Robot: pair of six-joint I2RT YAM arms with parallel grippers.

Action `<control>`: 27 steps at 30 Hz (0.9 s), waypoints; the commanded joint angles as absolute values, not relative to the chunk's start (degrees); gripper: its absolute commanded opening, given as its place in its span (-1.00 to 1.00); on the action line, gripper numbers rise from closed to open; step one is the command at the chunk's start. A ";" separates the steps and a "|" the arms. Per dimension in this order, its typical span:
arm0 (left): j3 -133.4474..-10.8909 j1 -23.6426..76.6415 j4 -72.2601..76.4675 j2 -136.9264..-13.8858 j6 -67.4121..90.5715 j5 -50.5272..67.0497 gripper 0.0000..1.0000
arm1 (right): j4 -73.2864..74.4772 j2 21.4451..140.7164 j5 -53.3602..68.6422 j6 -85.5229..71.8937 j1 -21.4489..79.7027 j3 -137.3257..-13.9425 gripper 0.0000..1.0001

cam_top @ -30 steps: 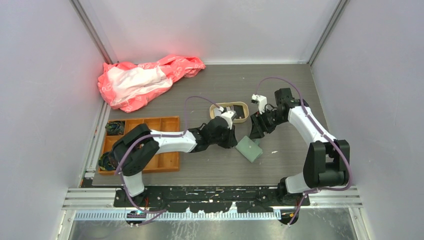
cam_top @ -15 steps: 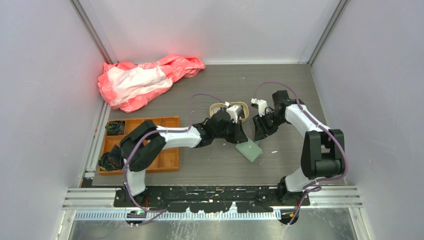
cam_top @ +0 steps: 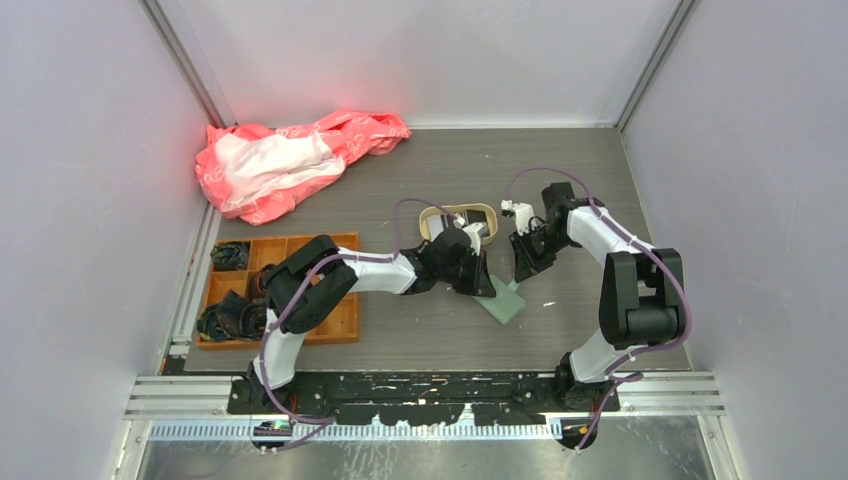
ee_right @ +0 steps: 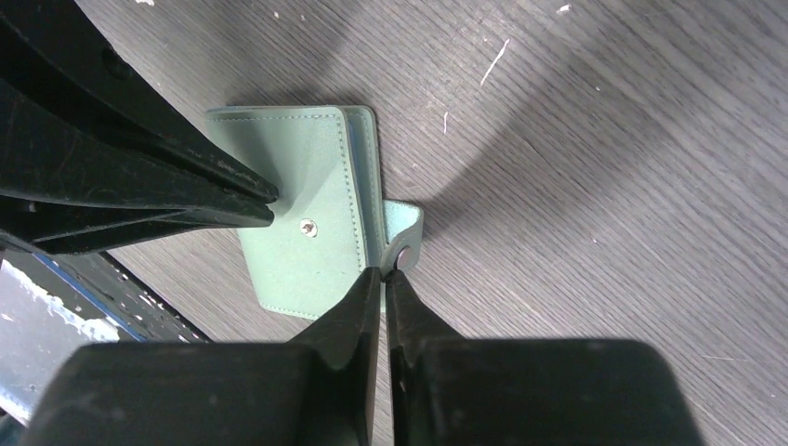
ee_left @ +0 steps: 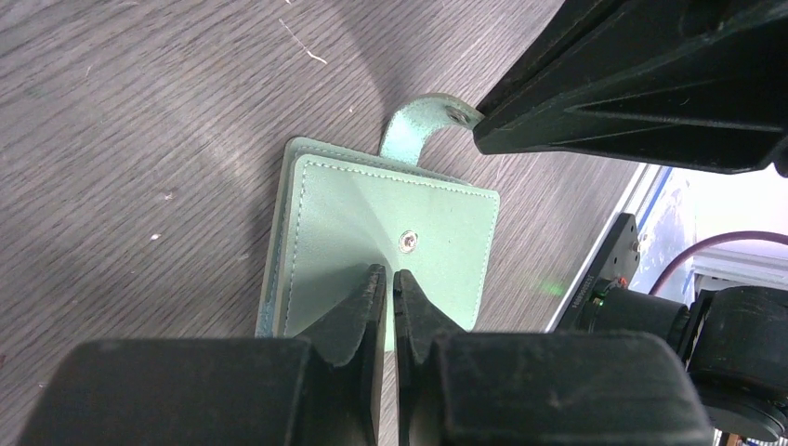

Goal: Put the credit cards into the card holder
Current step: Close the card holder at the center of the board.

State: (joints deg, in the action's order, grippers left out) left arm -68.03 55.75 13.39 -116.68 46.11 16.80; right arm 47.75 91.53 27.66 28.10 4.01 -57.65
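Both hands closed in on the card holder, which lay folded shut near the middle of the table.
The left hand, fingers together, had come down onto the cover. The right hand had gone from wide to clamped on the snap strap. Opening could probably begin; no cards were in yet.

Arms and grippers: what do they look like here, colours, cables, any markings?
Both the left arm and right arm have white link covers between bulky black joints, each with a purple cable looping alongside. The left gripper and right gripper are matte black, with two wedge-shaped fingers tapering to narrow tips. No markings are visible.
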 commanded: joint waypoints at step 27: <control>-69.88 55.70 11.95 -117.72 46.14 18.01 -0.85 | 50.08 93.55 27.80 29.03 4.21 -62.73 -0.80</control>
State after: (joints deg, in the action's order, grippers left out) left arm -68.71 55.75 12.36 -117.03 46.17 17.19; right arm 48.58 94.78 27.24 28.14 4.01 -60.75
